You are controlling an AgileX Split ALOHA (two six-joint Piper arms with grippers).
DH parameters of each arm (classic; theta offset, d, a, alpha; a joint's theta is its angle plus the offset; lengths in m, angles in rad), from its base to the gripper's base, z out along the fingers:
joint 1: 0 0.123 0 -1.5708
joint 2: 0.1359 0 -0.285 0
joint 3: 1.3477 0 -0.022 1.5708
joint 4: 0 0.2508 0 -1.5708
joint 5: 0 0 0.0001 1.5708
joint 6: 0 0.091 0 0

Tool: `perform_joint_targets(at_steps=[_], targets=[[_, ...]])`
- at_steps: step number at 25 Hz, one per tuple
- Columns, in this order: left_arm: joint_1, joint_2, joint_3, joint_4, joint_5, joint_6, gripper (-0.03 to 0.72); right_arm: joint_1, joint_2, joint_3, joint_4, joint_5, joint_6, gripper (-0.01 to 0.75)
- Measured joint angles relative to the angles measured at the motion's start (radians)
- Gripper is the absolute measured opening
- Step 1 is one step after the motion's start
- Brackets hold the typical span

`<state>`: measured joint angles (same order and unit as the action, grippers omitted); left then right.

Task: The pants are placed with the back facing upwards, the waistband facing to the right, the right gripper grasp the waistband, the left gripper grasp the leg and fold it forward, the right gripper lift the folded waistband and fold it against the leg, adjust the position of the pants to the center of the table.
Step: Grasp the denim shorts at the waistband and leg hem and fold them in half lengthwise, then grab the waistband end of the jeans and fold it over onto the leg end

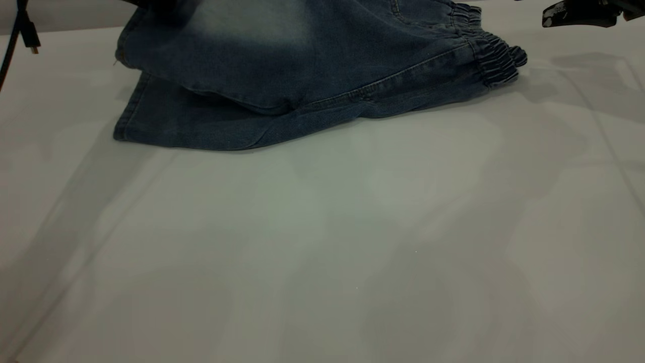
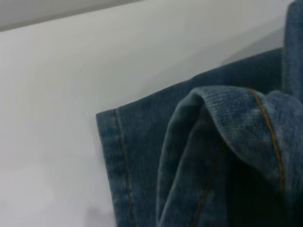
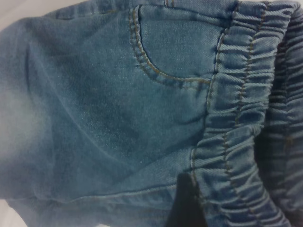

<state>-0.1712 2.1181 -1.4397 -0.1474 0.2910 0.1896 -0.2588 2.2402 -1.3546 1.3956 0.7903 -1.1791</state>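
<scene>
Folded pants (image 1: 282,75) lie on the table (image 1: 322,252).

A black, angular gripper body (image 1: 579,14) shows at the exterior view's top right, pale scuff marks on it; a thin black cable (image 1: 22,27) ends in a plug, top left.

A bare robot test bench: a plain white-grey table (image 1: 322,242) with black cables (image 1: 22,27) hanging alongside.
</scene>
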Motion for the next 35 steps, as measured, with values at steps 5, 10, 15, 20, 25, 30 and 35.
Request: perform_joint_targets(at_steps=[5,10,15,20,25,30,35], targets=[[-0.001,0.0,0.0,-0.009,0.044,0.0,0.439,0.0,0.0,0.0,0.0,0.002,0.0,0.489],[-0.001,0.0,0.0,-0.011,0.116,0.0,0.549,0.0,0.0,0.0,-0.001,0.022,0.015,0.489],[-0.001,-0.007,0.0,-0.011,0.108,0.0,0.559,0.0,0.0,0.001,-0.012,0.024,0.088,0.489],[-0.001,-0.009,0.0,-0.019,0.107,0.0,0.559,0.0,0.026,0.001,-0.015,0.025,0.148,0.491],[-0.001,-0.009,0.0,-0.05,0.109,0.0,0.559,-0.003,0.087,0.001,-0.011,0.041,0.148,0.495],[-0.001,-0.009,0.0,-0.049,0.105,0.0,0.559,-0.002,0.119,0.001,0.042,0.039,0.115,0.531],[-0.001,-0.009,0.0,-0.048,0.097,0.0,0.559,0.0,0.153,0.001,0.107,0.04,0.093,0.559]])
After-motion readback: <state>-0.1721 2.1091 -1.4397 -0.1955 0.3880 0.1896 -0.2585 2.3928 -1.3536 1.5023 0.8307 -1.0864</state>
